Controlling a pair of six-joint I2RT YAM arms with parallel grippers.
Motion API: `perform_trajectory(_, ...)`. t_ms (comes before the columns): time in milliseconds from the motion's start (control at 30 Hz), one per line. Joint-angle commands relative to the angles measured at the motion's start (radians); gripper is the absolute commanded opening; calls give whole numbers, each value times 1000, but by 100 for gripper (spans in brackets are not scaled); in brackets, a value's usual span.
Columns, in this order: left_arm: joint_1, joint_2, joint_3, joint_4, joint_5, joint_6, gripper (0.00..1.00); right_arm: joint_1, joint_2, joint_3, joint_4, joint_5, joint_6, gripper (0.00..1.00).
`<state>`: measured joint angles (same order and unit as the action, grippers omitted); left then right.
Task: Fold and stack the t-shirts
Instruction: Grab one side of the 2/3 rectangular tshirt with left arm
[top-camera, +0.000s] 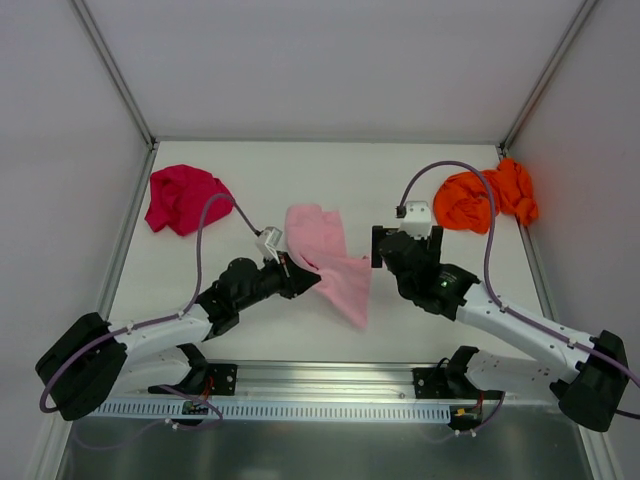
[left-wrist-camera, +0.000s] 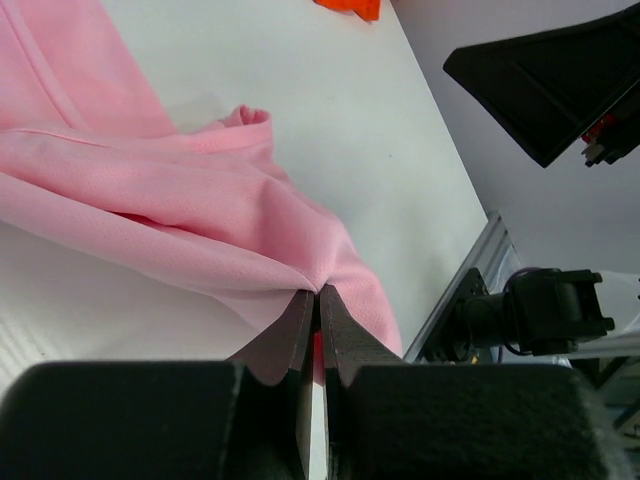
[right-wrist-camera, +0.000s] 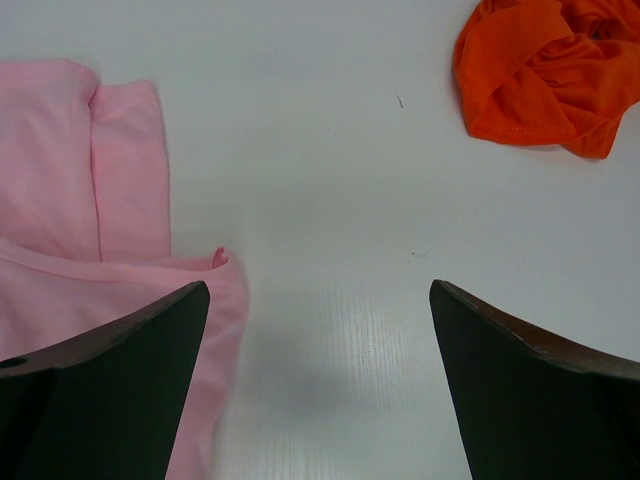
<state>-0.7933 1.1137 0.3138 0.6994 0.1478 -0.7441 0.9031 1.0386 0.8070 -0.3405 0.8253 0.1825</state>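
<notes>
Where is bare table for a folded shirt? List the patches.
Free: the table at its far middle, between the magenta-red shirt and orange shirt, beyond the pink shirt. Also the gap right of it, under the open right end effector. Crowded: centre, where the left end effector pinches the pink shirt.

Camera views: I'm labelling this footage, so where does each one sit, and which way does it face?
Top external: above and behind the bases, looking down on the table; left arm and right arm show.
Left wrist: on the left arm, looking along the left gripper, shut on the pink t-shirt, toward the right arm.
Right wrist: on the right arm, looking down at the table between the fingers of the open right gripper.
Shared: both wrist views show the pink t-shirt and the orange t-shirt.
</notes>
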Motion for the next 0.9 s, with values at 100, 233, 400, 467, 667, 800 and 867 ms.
perform_trajectory(100, -12, -110, -4, -118, -178, 8, 0, -7, 40, 14, 52, -34, 6, 98)
perform_trajectory(233, -11, -114, 21, -187, -308, 8, 0, -7, 37, 0, 67, -49, 5, 98)
perform_trajectory(400, -1, -92, 80, -222, -375, 22, 0, -7, 23, -15, 83, -75, -2, 98)
perform_trajectory(467, 12, -68, 96, -216, -369, 25, 0, -7, 28, -31, 112, -106, -18, 98)
perform_trajectory(667, 35, -109, 100, -264, -402, 12, 0, -9, 60, -42, 147, -133, -34, 98)
perform_trajectory(800, 34, -161, 61, -290, -383, -12, 0, -13, 75, -40, 162, -149, -35, 98)
perform_trajectory(867, 34, -173, 45, -299, -387, -20, 60, -12, 78, -37, 169, -153, -38, 98)
